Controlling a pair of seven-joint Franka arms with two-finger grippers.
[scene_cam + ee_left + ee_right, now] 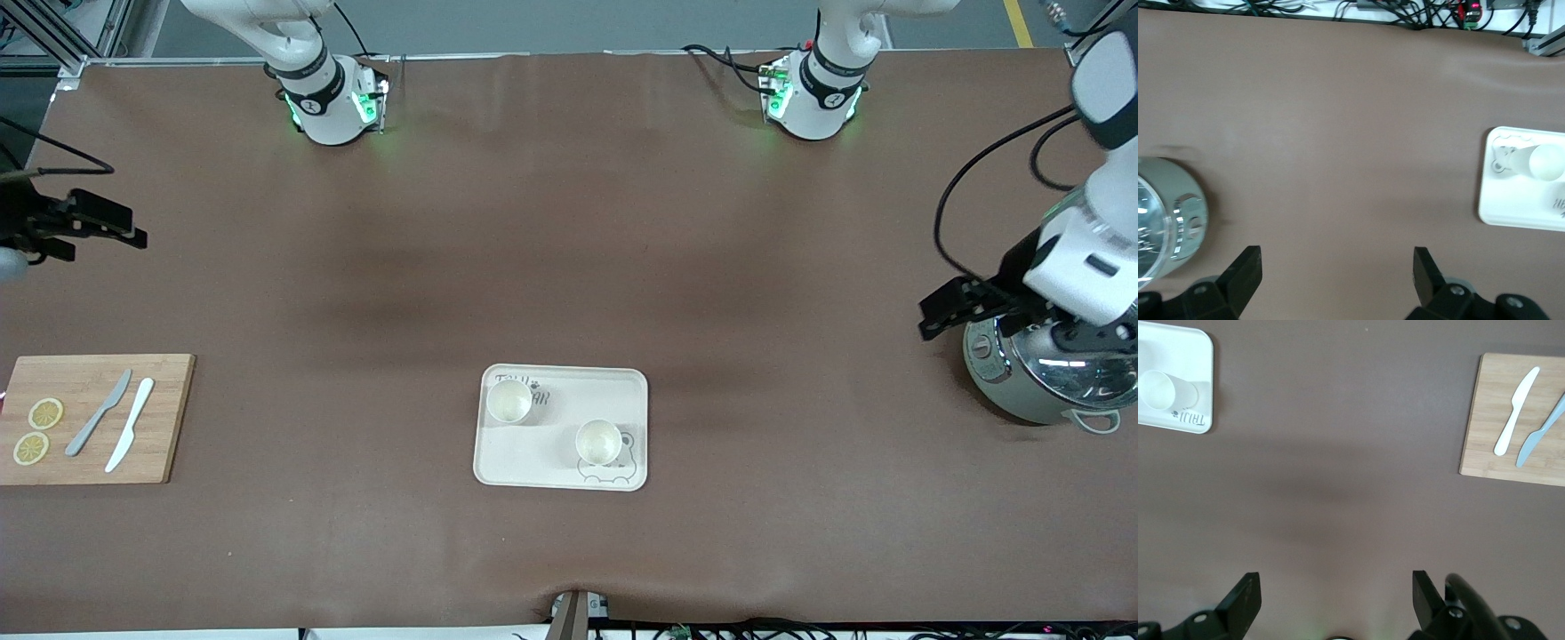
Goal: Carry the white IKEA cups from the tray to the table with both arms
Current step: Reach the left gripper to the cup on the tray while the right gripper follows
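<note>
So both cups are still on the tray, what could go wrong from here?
1. The two small off-white cups sit close together on the cream bear-print tray, so both arms reaching in could crowd each other.
2. The open left pincer hangs beside the shiny metal cooker and might clip it.
3. The open right pincer starts far off.

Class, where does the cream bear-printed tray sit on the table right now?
The cream rectangular bear-printed tray lies mid-table, near the front camera, between the wooden cutting board and the silver cooker, holding two white cups.

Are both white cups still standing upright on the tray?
Yes. Both cups stand upright on the tray, round rims facing up.
</note>
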